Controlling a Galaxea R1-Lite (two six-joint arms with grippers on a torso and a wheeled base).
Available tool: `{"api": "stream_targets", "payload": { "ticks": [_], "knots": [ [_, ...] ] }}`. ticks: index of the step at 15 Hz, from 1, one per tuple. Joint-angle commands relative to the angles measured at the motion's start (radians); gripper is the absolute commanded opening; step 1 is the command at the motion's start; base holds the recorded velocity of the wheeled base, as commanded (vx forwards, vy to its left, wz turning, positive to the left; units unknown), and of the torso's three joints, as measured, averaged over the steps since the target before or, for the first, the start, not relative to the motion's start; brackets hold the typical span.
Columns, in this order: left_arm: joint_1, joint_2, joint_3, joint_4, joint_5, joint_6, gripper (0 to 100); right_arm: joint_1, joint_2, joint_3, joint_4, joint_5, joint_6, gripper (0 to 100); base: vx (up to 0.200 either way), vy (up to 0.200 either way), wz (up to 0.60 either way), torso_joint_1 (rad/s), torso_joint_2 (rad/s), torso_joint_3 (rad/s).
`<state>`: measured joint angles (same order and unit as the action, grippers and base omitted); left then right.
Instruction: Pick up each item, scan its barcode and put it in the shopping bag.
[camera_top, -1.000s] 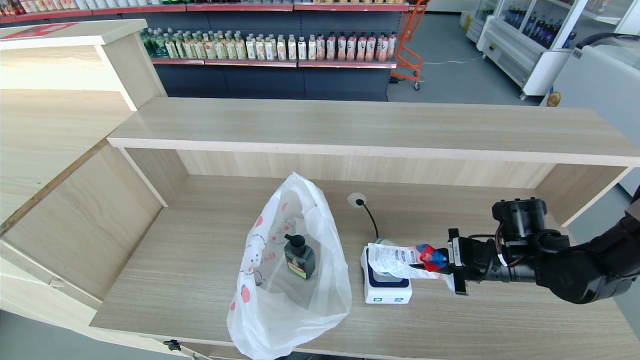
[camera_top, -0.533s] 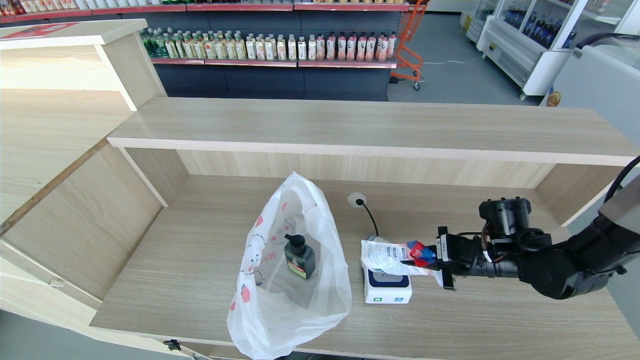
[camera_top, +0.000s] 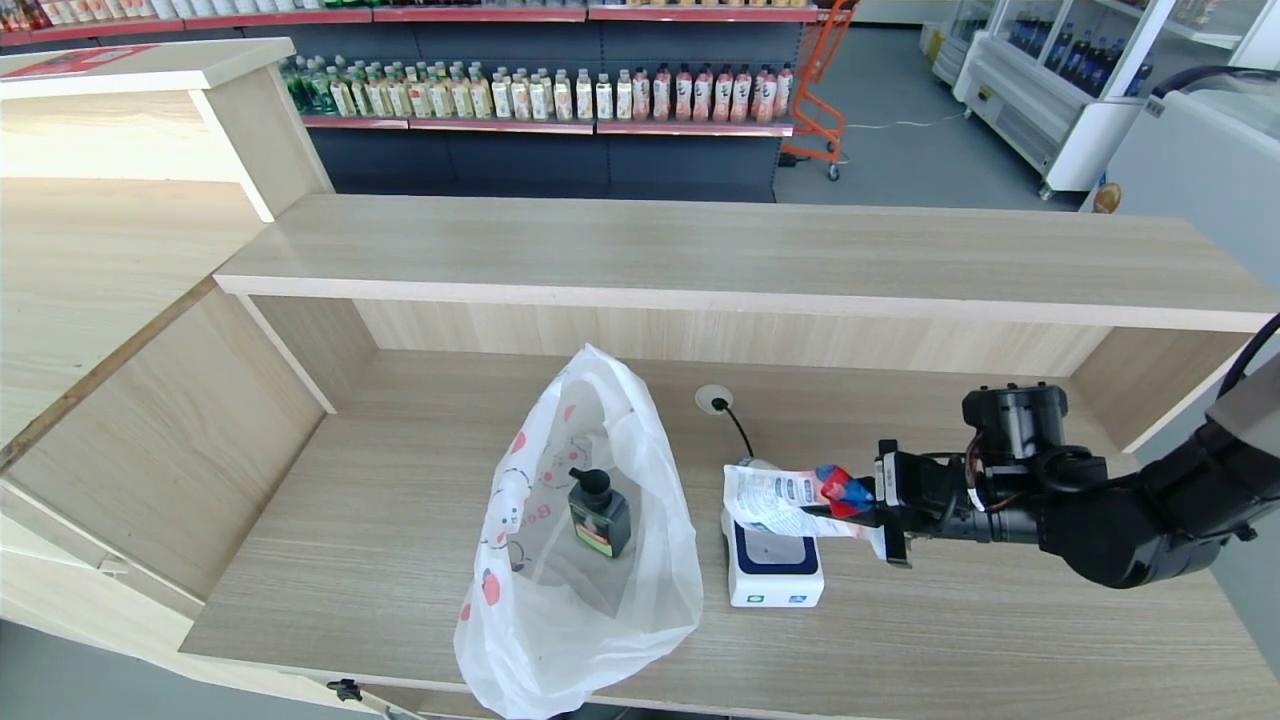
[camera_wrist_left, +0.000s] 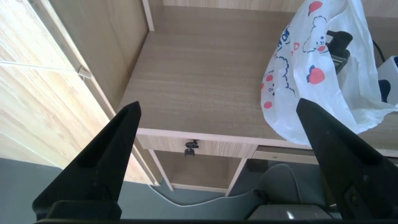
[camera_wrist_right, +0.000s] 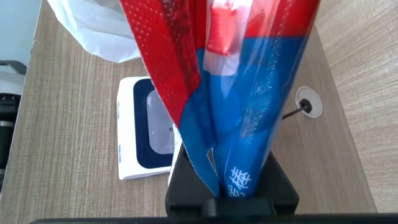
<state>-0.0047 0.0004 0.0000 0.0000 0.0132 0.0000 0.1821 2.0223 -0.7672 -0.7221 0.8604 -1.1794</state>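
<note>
Head view: pump bottle in shopping bag; right gripper tight on packet, left gripper spread.

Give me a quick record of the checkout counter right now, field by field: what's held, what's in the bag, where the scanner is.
held item: red, blue and white packet, in the right gripper, jaws shut on it
packet position: over the scanner
shopping bag: open on the counter, beside the scanner
in bag: dark pump bottle
left gripper: jaws open, holding nothing
</note>
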Motion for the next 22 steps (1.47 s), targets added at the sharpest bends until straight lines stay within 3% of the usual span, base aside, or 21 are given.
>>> {"api": "stream_targets", "payload": {
  "ticks": [1, 7, 8, 9, 11, 12, 14, 16, 22],
  "knots": [
    [0.0, 0.0, 0.0, 0.0, 0.001, 0.0, 100, 0.0, -0.007, 0.0, -0.002, 0.0, 0.0, 0, 0.0, 0.0, 0.0, 0.0, 0.0, 0.0],
    [0.0, 0.0, 0.0, 0.0, 0.001, 0.0, 100, -0.02, -0.08, 0.039, 0.009, 0.0, 0.033, 0, 0.0, 0.0, 0.0, 0.0, 0.0, 0.0],
    [0.0, 0.0, 0.0, 0.0, 0.001, 0.0, 100, -0.024, -0.205, 0.105, 0.012, -0.004, 0.173, 0, 0.0, 0.0, 0.0, 0.0, 0.0, 0.0],
    [0.0, 0.0, 0.0, 0.0, 0.001, 0.0, 100, -0.024, -0.214, 0.108, 0.013, -0.006, 0.187, 0, 0.0, 0.0, 0.0, 0.0, 0.0, 0.0],
    [0.0, 0.0, 0.0, 0.0, 0.001, 0.0, 100, 0.048, -0.551, 0.166, 0.078, -0.21, 0.759, 0, 0.0, 0.0, 0.0, 0.0, 0.0, 0.0],
    [0.0, 0.0, 0.0, 0.0, 0.001, 0.0, 100, 0.077, -0.616, 0.167, 0.119, -0.287, 0.958, 0, 0.0, 0.0, 0.0, 0.0, 0.0, 0.0],
    [0.0, 0.0, 0.0, 0.0, 0.001, 0.0, 100, 0.137, -0.694, 0.175, 0.217, -0.38, 1.215, 0, 0.0, 0.0, 0.0, 0.0, 0.0, 0.0],
    [0.0, 0.0, 0.0, 0.0, 0.001, 0.0, 100, 0.16, -0.746, 0.224, 0.262, -0.406, 1.354, 0, 0.0, 0.0, 0.0, 0.0, 0.0, 0.0],
    [0.0, 0.0, 0.0, 0.0, 0.001, 0.002, 100, 0.158, -0.826, 0.307, 0.265, -0.408, 1.517, 0, 0.0, 0.0, 0.0, 0.0, 0.0, 0.0]
  ]
}}
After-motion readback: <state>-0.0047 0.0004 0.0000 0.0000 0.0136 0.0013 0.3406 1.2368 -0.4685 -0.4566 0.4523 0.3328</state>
